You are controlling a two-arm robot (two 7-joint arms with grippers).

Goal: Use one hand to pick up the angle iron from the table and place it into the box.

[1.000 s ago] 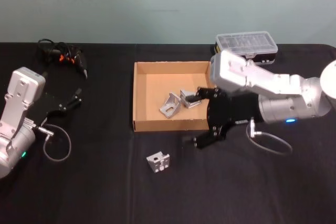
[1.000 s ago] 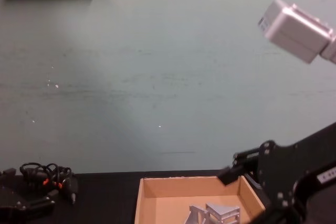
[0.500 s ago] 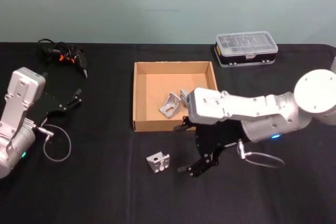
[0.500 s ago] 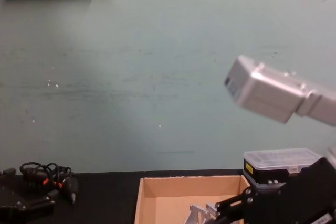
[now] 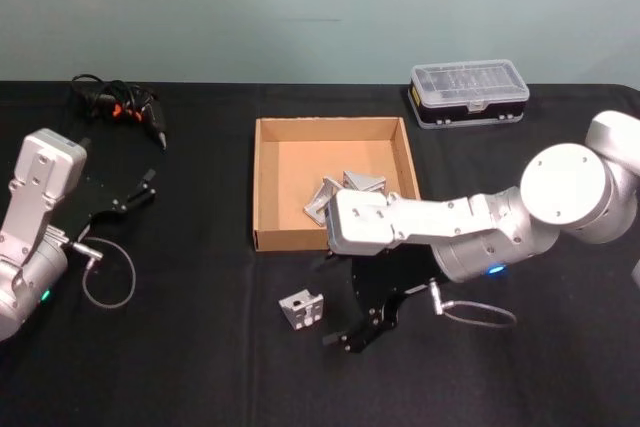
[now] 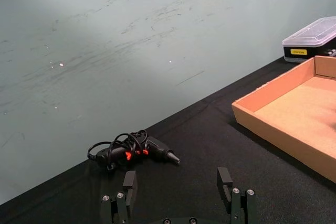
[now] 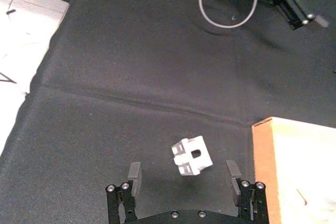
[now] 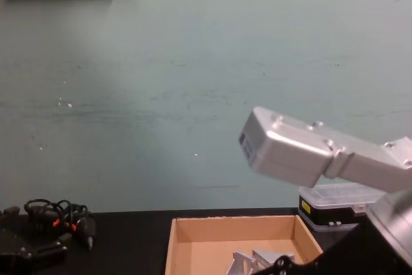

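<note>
Black fingers spread wide and holding nothing, the left gripper (image 6: 178,195) is sitting parked at the left of the table (image 5: 200,377), near a tangle of black cables with orange marks (image 5: 118,107). Toward the middle, the angle iron (image 5: 302,309) is lying on the black top, in front of the cardboard box (image 5: 262,187) and apart from its wall. It is looking small, rigid and fairly light, probably slick on its flat faces, so pinching across its two outer flat sides is seeming the safest hold. It is showing as a pale silver corner bracket with ribs and a slot. The right gripper (image 7: 182,170), jaws apart, is hovering just beside it, the gap lined up on the bracket. Behind them, the box is holding two similar brackets (image 5: 335,197); a clear-lidded organiser case (image 5: 468,92) is standing farther right.
</note>
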